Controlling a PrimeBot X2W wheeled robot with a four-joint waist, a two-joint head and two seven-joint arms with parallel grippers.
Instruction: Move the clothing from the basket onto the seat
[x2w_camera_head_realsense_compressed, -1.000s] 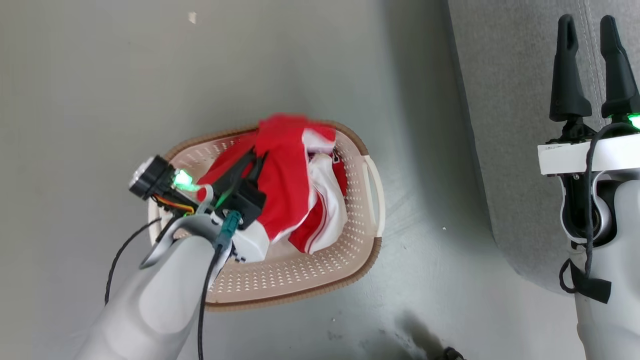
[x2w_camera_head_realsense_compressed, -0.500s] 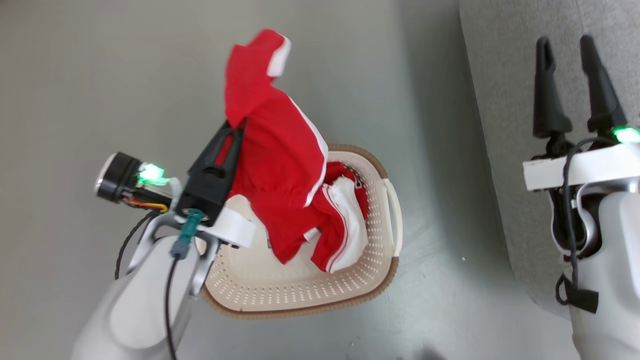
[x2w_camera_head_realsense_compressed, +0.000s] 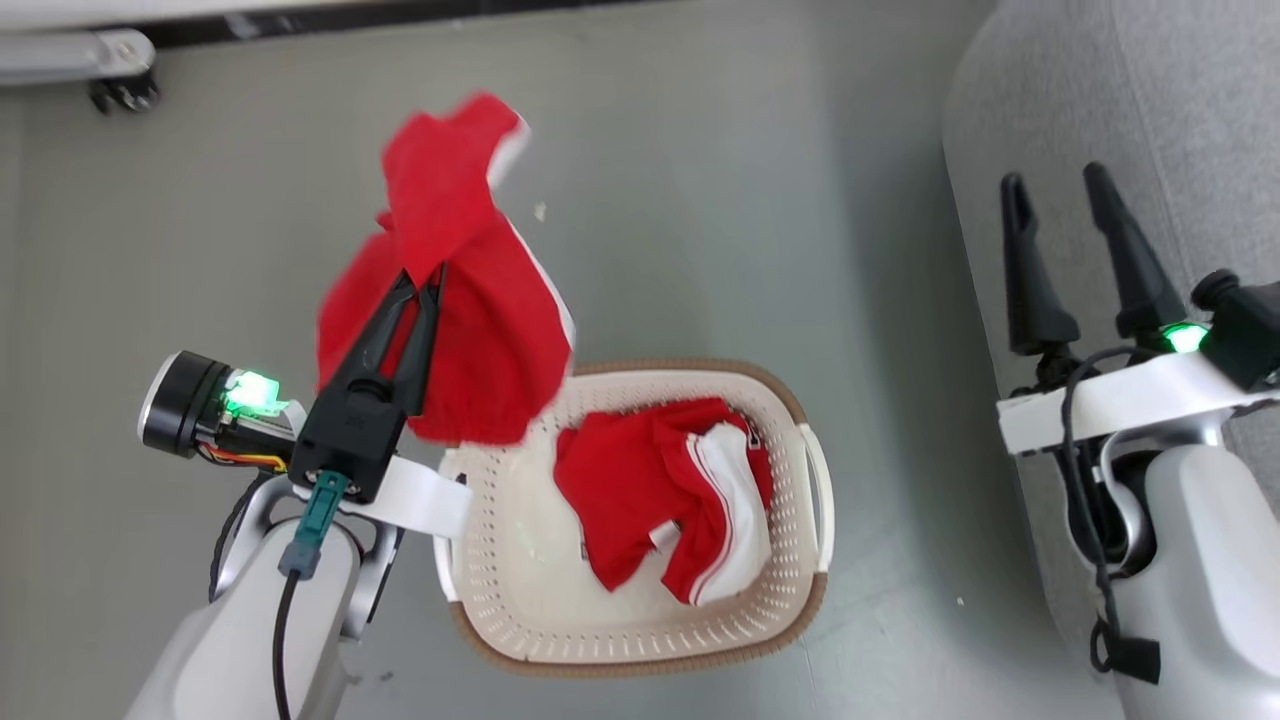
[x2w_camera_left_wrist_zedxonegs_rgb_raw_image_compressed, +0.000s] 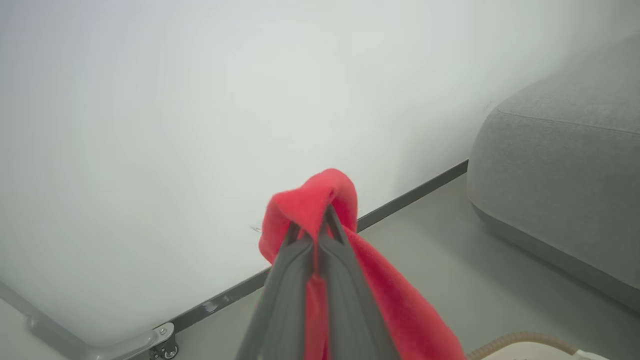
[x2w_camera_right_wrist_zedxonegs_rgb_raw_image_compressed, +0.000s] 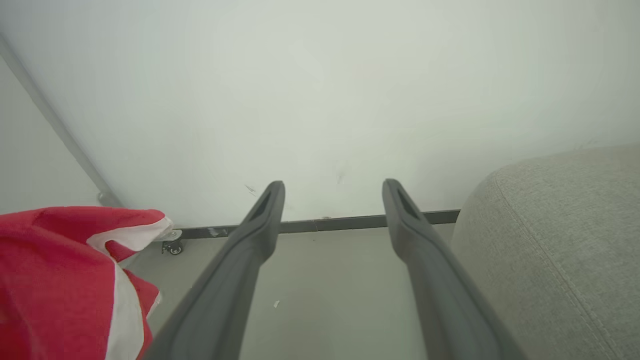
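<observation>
My left gripper is shut on a red garment with white trim, held in the air above and left of the basket. The left wrist view shows the red cloth draped over my closed fingers. A second red-and-white garment lies crumpled inside the cream basket, toward its right side. My right gripper hangs open and empty over the edge of the grey seat; the right wrist view shows its spread fingers beside the seat.
The basket stands on a grey floor. A white wall with a dark baseboard lies ahead. A metal frame on a caster wheel sits at the far left near the wall.
My left gripper has lifted the red garment clear of the basket, up and to the left; one garment stays inside. The head camera has tilted, shifting the whole picture.
</observation>
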